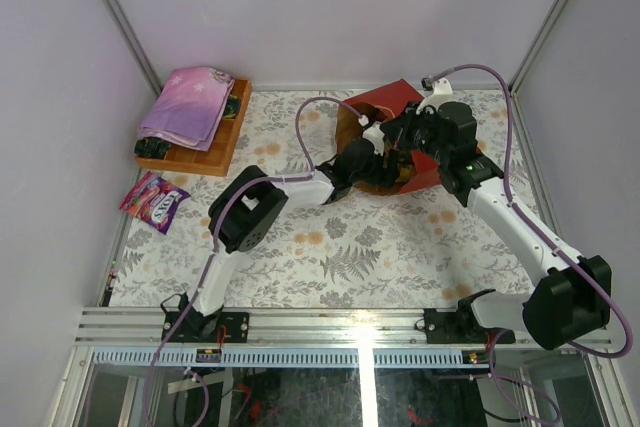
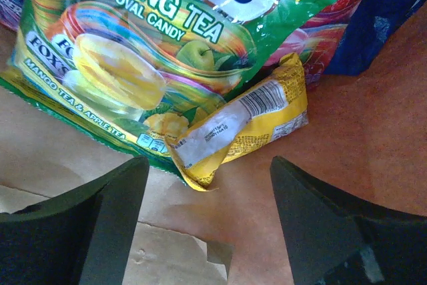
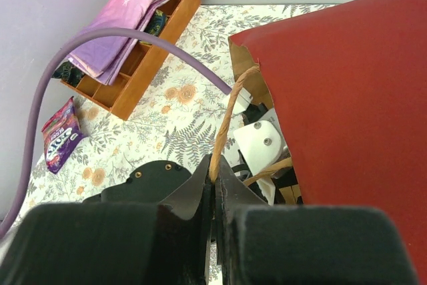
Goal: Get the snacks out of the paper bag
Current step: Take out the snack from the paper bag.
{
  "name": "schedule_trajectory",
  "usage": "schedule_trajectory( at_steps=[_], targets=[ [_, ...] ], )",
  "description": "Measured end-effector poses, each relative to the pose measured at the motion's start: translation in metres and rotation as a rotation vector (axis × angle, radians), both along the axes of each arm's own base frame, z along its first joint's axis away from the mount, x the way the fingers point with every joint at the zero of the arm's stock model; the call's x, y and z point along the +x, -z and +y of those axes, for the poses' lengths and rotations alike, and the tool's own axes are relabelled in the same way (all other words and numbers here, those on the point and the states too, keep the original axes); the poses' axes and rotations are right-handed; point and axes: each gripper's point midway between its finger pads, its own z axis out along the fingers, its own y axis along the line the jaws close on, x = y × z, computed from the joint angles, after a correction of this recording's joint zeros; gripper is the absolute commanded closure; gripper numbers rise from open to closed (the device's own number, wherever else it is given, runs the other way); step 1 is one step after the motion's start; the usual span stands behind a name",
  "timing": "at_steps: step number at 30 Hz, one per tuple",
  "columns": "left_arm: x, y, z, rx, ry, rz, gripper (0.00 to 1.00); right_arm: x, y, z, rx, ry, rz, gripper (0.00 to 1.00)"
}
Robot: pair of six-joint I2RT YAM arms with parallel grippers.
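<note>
Hovering with left fingers [image 2: 87,225] released over yellow glossy packet [image 2: 247,121] in red paper bag [image 3: 347,98]; pinching twisted handle [image 3: 225,121] with right fingers [image 3: 193,195].

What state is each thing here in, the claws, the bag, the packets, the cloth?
paper bag, mouth held open, not yet emptied
left claw, open, empty, inside the bag
right claw, shut on the handle
green packet, lying in the bag, ungripped
yellow packet, lying in the bag, ungripped
purple packet, out on the table
cloth, folded, on the wooden tray
</note>
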Motion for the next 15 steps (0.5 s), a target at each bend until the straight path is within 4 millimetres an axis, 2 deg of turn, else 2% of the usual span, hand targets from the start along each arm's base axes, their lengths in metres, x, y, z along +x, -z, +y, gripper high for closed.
schedule_trajectory(
  at_steps=[4, 6, 11, 12, 15],
  targets=[
    [-0.001, 0.011, -0.002, 0.007, 0.013, 0.017, 0.47, 0.0, 0.0, 0.0, -0.001, 0.0, 0.0, 1.0],
    [-0.001, 0.013, -0.004, 0.008, 0.018, 0.024, 0.63, 0.0, 0.0, 0.0, -0.001, 0.0, 0.0, 1.0],
    [0.0, 0.011, -0.006, 0.01, 0.026, 0.016, 0.96, -0.001, 0.003, 0.0, -0.004, 0.0, 0.005, 1.0],
    [0.0, 0.011, -0.006, 0.011, 0.027, 0.014, 1.0, -0.001, 0.003, 0.0, -0.004, 0.0, 0.005, 1.0],
    [0.0, 0.009, -0.005, 0.016, 0.033, 0.007, 1.0, -0.001, 0.003, 0.0, -0.007, -0.001, 0.002, 1.0]
  ],
)
